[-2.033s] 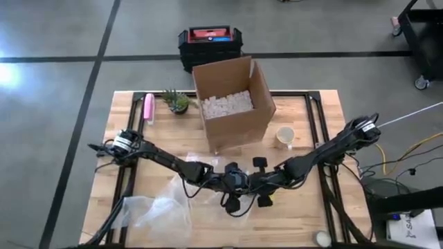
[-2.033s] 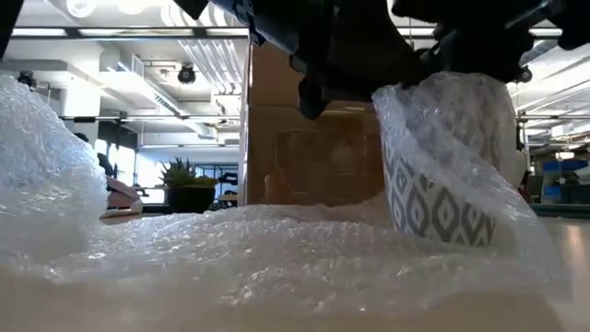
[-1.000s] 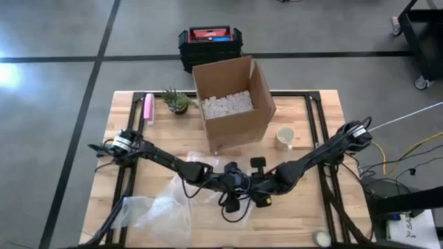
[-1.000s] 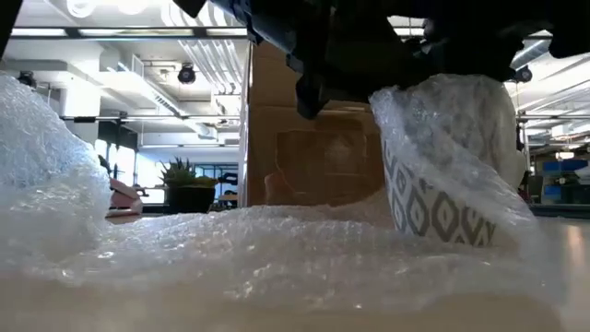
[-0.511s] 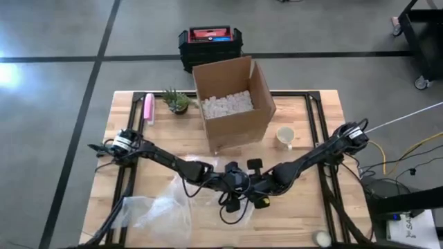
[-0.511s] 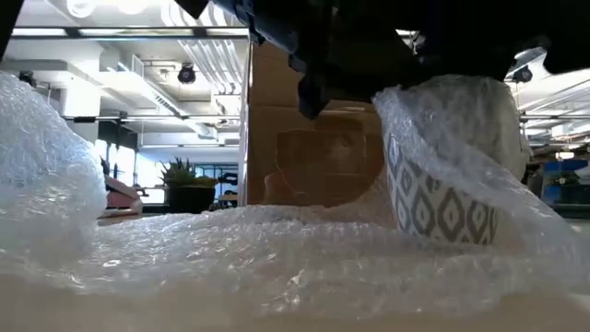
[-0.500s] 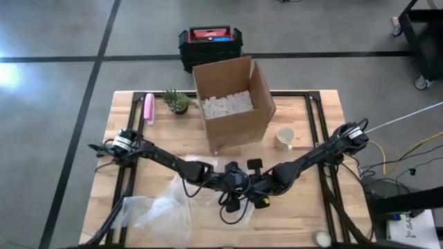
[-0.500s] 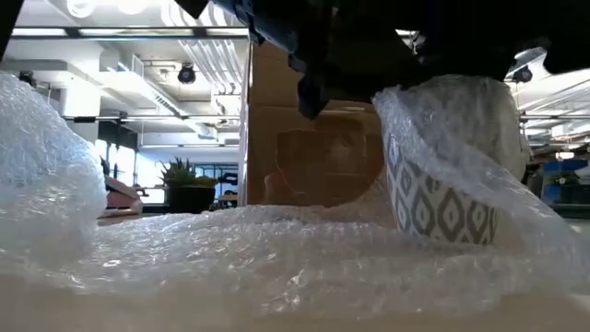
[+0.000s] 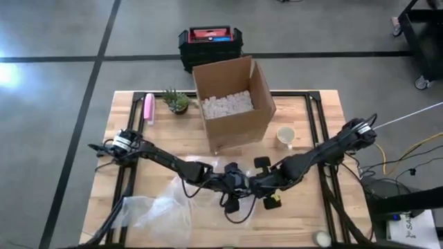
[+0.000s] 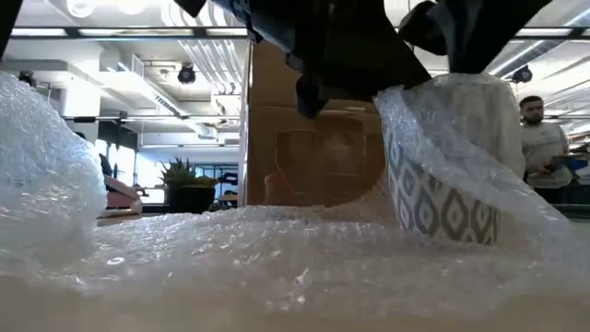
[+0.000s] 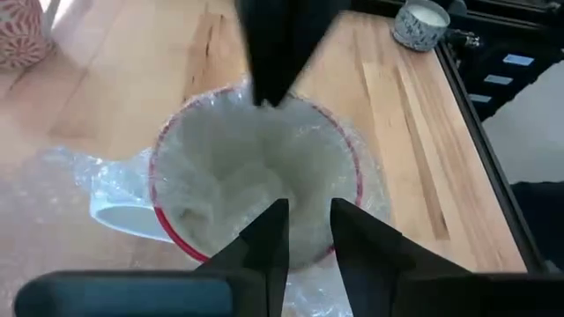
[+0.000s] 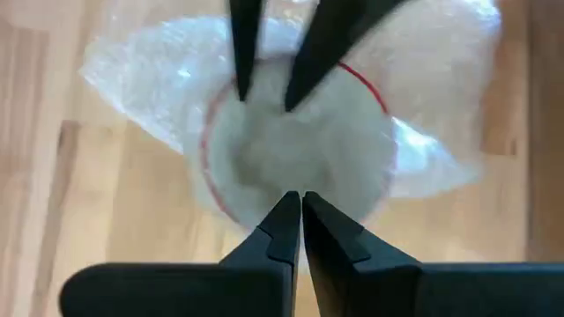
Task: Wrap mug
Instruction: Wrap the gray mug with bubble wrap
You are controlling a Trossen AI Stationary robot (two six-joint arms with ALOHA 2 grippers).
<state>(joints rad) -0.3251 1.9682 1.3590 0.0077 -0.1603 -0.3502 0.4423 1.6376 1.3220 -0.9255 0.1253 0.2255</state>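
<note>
A: Where is the mug [image 10: 450, 161]?

B: Upright at the table's front centre, bubble wrap [image 10: 230, 258] tucked into its mouth. We see both grippers directly above it: left gripper [image 11: 306, 211] slightly parted, right gripper [image 12: 293, 202] pinched closed, neither clearly gripping.

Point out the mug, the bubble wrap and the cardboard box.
mug [image 10: 442, 207]: low view, patterned side wall.
bubble wrap [image 10: 230, 254]: low view, sheet spread in front.
box [image 9: 239, 124]: high view, front wall.
</note>
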